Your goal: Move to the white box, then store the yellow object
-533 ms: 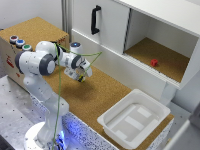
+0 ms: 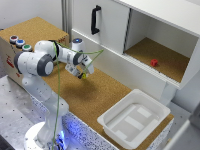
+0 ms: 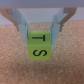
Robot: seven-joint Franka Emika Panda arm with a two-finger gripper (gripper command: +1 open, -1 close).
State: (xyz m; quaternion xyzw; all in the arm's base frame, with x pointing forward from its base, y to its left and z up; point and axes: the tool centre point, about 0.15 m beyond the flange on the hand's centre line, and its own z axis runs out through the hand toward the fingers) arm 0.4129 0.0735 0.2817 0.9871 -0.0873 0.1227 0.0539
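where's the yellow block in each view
Exterior view: the yellow object is a tiny speck at the gripper tip, above the cork surface, toward the exterior view's left of the white box.
Wrist view: the yellow object sits mid-frame between the fingers, lettered faces showing.
Shared landmark: the cork surface under it.

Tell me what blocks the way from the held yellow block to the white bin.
Nothing visible does. The gripper holds the yellow block above the cork surface, and the stretch of cork between it and the white bin shows nothing lying on it. The red object sits apart inside the cabinet.
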